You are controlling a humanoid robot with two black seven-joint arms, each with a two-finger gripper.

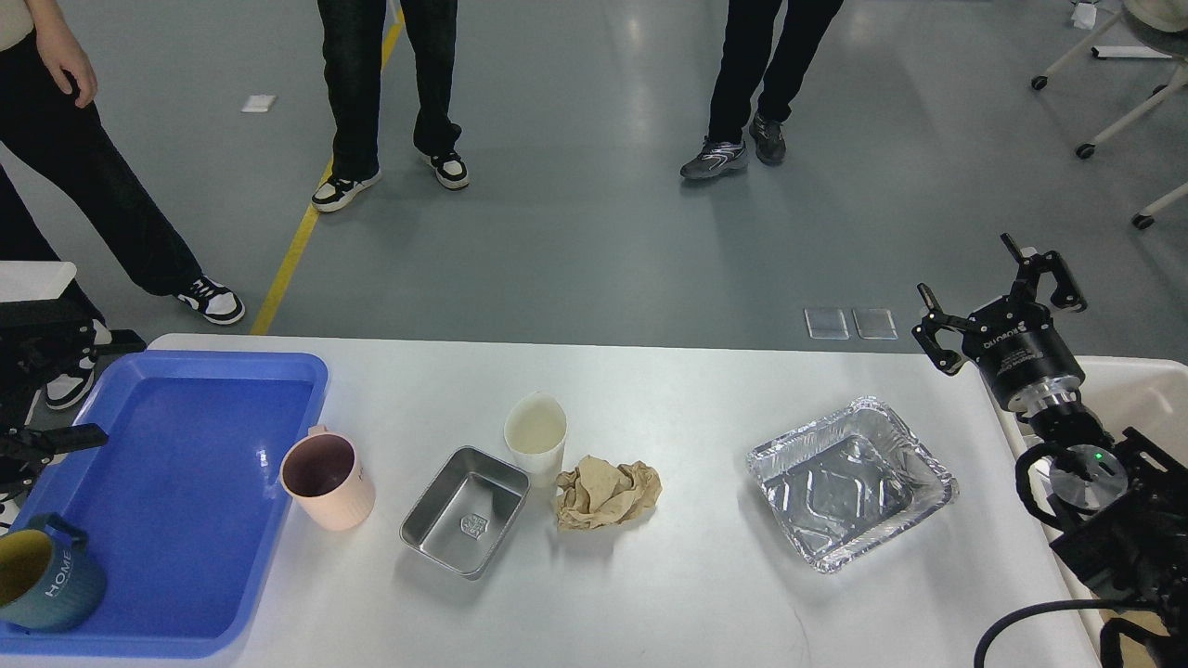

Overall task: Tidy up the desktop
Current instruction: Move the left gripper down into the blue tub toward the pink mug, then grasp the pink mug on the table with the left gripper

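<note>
The white desktop holds a pink mug beside the blue tray, a small steel tin, a white paper cup, a crumpled brown paper ball and a foil tray. A teal mug stands in the blue tray's near left corner. My right gripper is open and empty, raised past the desktop's far right corner, well clear of the foil tray. My left arm shows only as dark parts at the left edge over the blue tray; its fingers are spread wide open.
A cream-white bin stands off the desktop's right side under my right arm. Three people stand on the grey floor beyond the far edge. Chair legs on wheels are at the top right.
</note>
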